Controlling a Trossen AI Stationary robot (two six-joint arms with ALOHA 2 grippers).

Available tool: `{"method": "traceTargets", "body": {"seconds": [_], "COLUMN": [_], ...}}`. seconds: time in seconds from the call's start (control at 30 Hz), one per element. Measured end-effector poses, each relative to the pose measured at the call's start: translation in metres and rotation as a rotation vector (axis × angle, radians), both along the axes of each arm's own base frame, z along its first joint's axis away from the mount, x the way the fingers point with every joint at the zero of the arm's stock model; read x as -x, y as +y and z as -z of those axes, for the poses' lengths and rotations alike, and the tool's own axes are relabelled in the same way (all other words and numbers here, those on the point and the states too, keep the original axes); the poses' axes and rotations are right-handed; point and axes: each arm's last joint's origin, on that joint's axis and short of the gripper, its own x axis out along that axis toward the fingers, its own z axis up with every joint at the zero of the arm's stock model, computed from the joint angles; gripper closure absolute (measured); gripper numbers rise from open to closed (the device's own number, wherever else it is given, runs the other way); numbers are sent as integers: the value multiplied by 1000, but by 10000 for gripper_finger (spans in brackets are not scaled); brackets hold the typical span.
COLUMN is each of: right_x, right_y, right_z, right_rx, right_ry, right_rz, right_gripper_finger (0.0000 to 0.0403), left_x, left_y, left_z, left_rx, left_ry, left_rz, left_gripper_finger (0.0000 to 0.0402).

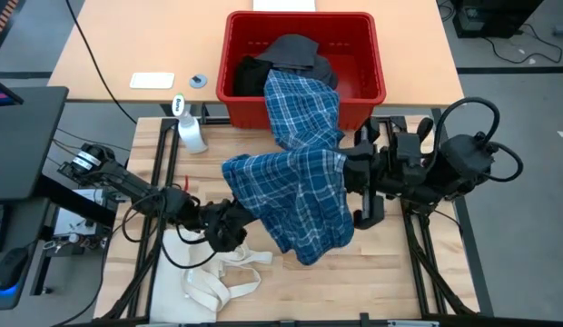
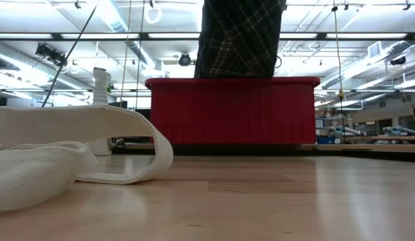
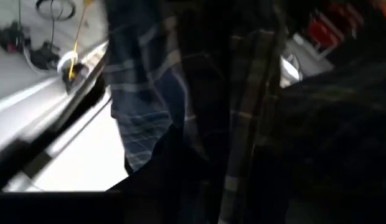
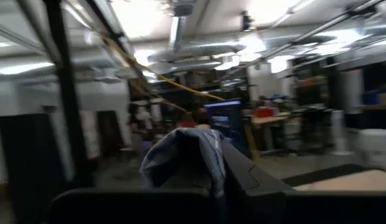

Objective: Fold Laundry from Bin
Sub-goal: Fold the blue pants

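Note:
The blue plaid shirt (image 1: 300, 182) is stretched out in the air above the middle of the table. Its far part (image 1: 304, 100) runs over the rim into the red bin (image 1: 363, 54), where dark laundry (image 1: 291, 54) lies. My right gripper (image 1: 348, 169) reaches in from the table's right and is shut on the shirt's right side. My left gripper (image 1: 229, 224) comes from the left and sits under the shirt's near-left part; plaid cloth (image 3: 180, 112) fills its wrist view. In the low view the shirt (image 2: 239, 40) hangs above the bin (image 2: 227, 114). My right gripper pinches a bunched fold of the shirt (image 4: 180, 152) between its two fingers. It comes from the table's right side, pointing slightly above level. The cloth hangs below and beside it, clear of the table in the low view, with its far part trailing into the bin.
A cream tote bag (image 1: 218, 277) with long handles lies at the near left and shows close up in the low view (image 2: 53, 161). A spray bottle (image 1: 189, 127) stands left of the bin. A white card (image 1: 152, 80) and a small disc (image 1: 199, 80) lie beyond.

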Motion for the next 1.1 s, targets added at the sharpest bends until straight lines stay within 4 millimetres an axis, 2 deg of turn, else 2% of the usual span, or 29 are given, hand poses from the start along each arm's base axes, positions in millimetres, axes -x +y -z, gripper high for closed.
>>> {"method": "traceTargets", "body": {"seconds": [0.23,0.4,0.5,0.6,0.87,1.1], "right_x": [4,4,3,0,-4,-6], "right_y": [-8,-16,-20,-24,-31,-41], "right_z": [2,11,17,21,27,52], "right_rx": [35,56,70,56,50,83], "right_ry": [100,245,307,320,350,509], "right_rz": [265,502,583,584,581,579], "right_gripper_finger": [386,386,386,386,386,386], "left_x": [0,-2,-1,-1,-3,-1], "left_y": [2,3,3,3,8,11], "left_z": [1,4,3,3,3,3], "left_rx": [294,372,450,530,565,929], "left_ry": [8,31,22,14,4,-61], "left_rz": [69,57,82,122,114,178], "left_gripper_finger": [319,390,391,384,388,396]}}
